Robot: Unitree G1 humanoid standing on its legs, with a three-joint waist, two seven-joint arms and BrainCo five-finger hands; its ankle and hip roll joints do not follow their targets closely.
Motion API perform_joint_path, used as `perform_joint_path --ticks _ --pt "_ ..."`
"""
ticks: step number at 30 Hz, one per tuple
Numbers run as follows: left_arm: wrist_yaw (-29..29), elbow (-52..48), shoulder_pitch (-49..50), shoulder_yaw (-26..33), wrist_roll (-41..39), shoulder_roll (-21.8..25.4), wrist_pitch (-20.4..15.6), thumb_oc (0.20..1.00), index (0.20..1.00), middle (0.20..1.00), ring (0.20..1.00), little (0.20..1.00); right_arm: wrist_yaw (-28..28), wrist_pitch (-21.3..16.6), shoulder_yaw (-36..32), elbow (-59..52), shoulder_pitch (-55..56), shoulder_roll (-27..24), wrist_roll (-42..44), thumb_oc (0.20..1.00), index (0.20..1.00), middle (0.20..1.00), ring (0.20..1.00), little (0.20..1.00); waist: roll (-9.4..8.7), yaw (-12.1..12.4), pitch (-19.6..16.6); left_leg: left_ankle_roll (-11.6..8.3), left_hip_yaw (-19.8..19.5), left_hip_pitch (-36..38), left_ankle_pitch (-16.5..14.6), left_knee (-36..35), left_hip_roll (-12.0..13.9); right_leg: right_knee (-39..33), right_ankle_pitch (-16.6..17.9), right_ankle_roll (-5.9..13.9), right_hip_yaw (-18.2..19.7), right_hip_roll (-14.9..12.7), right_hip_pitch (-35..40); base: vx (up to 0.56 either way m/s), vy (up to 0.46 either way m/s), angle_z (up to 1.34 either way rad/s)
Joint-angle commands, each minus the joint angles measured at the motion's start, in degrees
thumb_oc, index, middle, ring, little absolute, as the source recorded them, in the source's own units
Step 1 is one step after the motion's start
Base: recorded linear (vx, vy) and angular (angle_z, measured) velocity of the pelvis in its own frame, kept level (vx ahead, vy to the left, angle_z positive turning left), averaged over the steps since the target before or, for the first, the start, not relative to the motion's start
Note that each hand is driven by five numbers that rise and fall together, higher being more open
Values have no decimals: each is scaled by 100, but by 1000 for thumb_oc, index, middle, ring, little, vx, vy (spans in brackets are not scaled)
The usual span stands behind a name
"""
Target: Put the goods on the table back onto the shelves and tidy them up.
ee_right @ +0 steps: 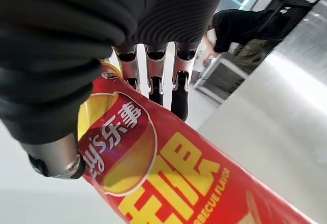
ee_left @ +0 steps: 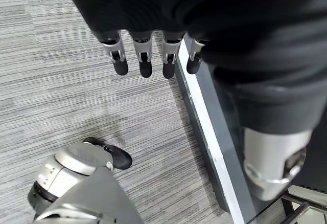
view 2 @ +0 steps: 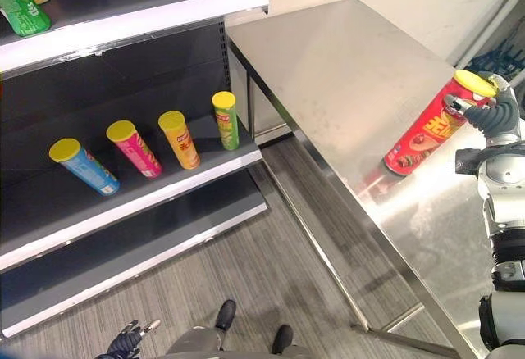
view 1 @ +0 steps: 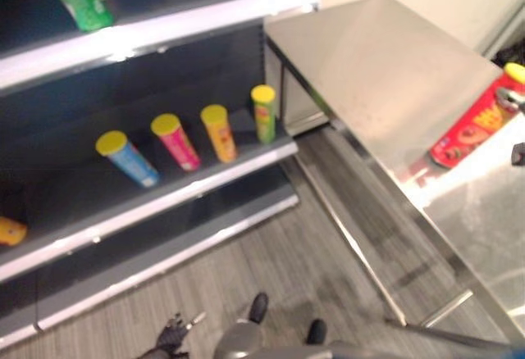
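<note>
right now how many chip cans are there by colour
blue can: 1
pink can: 1
orange can: 2
green can: 1
red can, on the table in the right hand: 1
total: 6

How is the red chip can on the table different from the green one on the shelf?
The red can is tilted on the table, gripped by the right hand; the green can stands on the shelf, untouched. The red can looks bigger. Both have yellow lids.

A shop — stocked display shelves [view 2: 139,191], steel table [view 2: 344,72].
</note>
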Motion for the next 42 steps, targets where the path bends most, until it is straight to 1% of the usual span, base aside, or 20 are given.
perform_joint_path --ticks 1,8,9,11,13,14,16,17,19,21,22,25,29,30,31,32,34,35,38,42 --pt "110 -17 -234 66 -101 196 -95 1000 1000 1000 1000 1000 -309 -749 -481 -1179 -41 -221 301 200 200 200 200 200 -135 183 -196 -450 186 313 -686 4 701 356 -380 269 405 -381 -153 -2 -49 -1" --pt "5 -225 -71 272 -175 232 -121 1000 1000 1000 1000 1000 -43 -1376 -1264 -2838 236 370 936 200 200 200 200 200 -75 440 -174 -615 -3 262 -542 61 847 195 -532 108 311 -153 25 -27 -109 3" --pt "5 -229 -73 270 -175 236 -118 1000 1000 1000 1000 1000 -40 -1373 -1278 -2845 246 371 937 200 200 200 200 200 -84 422 -181 -607 -27 232 -506 56 827 180 -502 117 287 -169 13 -125 -149 6" --pt "-28 -235 -84 311 -261 235 -143 1000 1000 1000 1000 1000 282 -1554 -1150 -3459 -30 677 1468 200 200 200 200 200 -30 654 41 -736 -349 -181 -178 104 648 53 -561 58 102 -118 25 -253 -112 71" --pt "-18 -241 -114 322 -310 210 -157 1000 1000 1000 1000 1000 344 -1576 -1097 -3642 -130 746 1561 200 200 200 200 200 -36 643 44 -707 -339 -451 -82 77 523 54 -503 95 -117 -214 -126 -290 21 159" --pt "-42 -244 -99 348 -329 171 -168 1000 1000 1000 1000 1000 426 -1559 -1037 -3820 -151 809 1623 200 200 200 200 200 -17 647 26 -690 -14 -404 -166 111 694 162 -447 97 -231 -350 -304 -369 174 115" --pt "-65 -229 -59 407 -269 151 -200 1000 1000 1000 1000 1000 604 -1562 -1031 -4028 -21 846 1691 200 200 200 200 200 47 544 -50 -770 426 43 -244 366 1441 365 -320 129 -450 -688 -570 -296 299 85" --pt "-65 -229 -55 408 -268 149 -201 1000 1000 1000 1000 1000 606 -1562 -1029 -4030 -18 846 1693 200 200 200 200 200 58 543 -50 -776 428 60 -241 347 1458 374 -329 125 -450 -675 -567 -211 291 69" --pt "-75 -264 -59 398 -232 164 -227 1000 1000 1000 1000 1000 696 -1519 -942 -4000 70 804 1660 200 200 200 200 200 126 379 -139 -889 635 335 171 437 1957 480 -210 212 -590 -916 -729 -190 324 65" --pt "-71 -300 -35 417 -200 169 -232 1000 1000 1000 1000 1000 754 -1411 -856 -3983 112 789 1595 200 200 200 200 200 233 288 -231 -1071 692 554 474 449 2196 569 -91 326 -633 -1108 -854 -181 417 73" --pt "-65 -328 -33 385 -170 183 -250 1000 1000 1000 1000 1000 823 -1368 -764 -3933 115 825 1589 200 200 200 200 200 314 229 -317 -1179 721 763 361 383 2279 585 -88 483 -608 -1187 -910 -135 419 68" --pt "-141 -479 21 386 -126 196 -216 1000 1000 1000 1000 1000 931 -1200 -721 -4071 216 834 1500 200 200 200 200 200 431 145 -420 -1061 990 801 -230 112 2044 615 391 660 -691 -1520 -1110 -221 394 28" --pt "-201 -533 19 374 138 306 -199 1000 1000 1000 1000 1000 927 -1106 -947 -4123 652 1074 1259 200 200 200 200 200 378 164 -390 -728 1187 764 -1033 12 1433 360 1007 1007 -686 -2077 -1150 -173 411 32" --pt "-207 -587 72 394 215 344 -201 1000 1000 1000 1000 1000 905 -1076 -995 -4149 753 1136 1146 200 200 200 200 200 348 194 -363 -621 1159 791 -1158 22 1239 265 1099 1063 -625 -2157 -1136 -200 468 18" --pt "-207 -597 90 495 263 405 -201 1000 1000 1000 1000 1000 924 -999 -909 -4188 788 1177 879 200 200 200 200 200 281 190 -277 -483 1160 770 -1257 94 981 314 1082 1052 -258 -2175 -1215 -153 330 5" --pt "-207 -596 86 498 264 406 -201 1000 1000 1000 1000 1000 923 -998 -909 -4189 783 1179 876 200 200 200 200 200 254 186 -281 -473 1156 745 -1242 101 947 316 1097 1056 -247 -2208 -1241 -130 269 -3" --pt "-185 -601 50 520 242 482 -214 1000 1000 1000 1000 1000 985 -961 -817 -4202 843 1111 745 200 200 200 200 200 219 120 -102 -347 1066 543 -1248 376 725 709 889 976 776 -1878 -1495 -130 245 2" --pt "-195 -574 34 529 284 490 -212 1000 1000 1000 1000 1000 1028 -945 -748 -4214 837 1064 673 200 200 200 200 200 239 132 -49 -295 1042 478 -1259 475 658 857 699 923 955 -1708 -1471 -140 240 21" --pt "-254 -466 -34 510 367 509 -167 1000 1000 1000 1000 1000 1213 -913 -521 -4261 838 918 471 200 200 200 200 200 234 174 18 -134 914 169 -1171 678 454 1220 37 626 956 -1133 -1216 -124 144 12" --pt "-247 -471 -75 486 295 468 -156 1000 1000 1000 1000 1000 1317 -904 -205 -4211 797 932 492 200 200 200 200 200 179 200 32 -100 819 72 -1071 610 360 1101 -110 495 908 -714 -1241 14 -10 5"
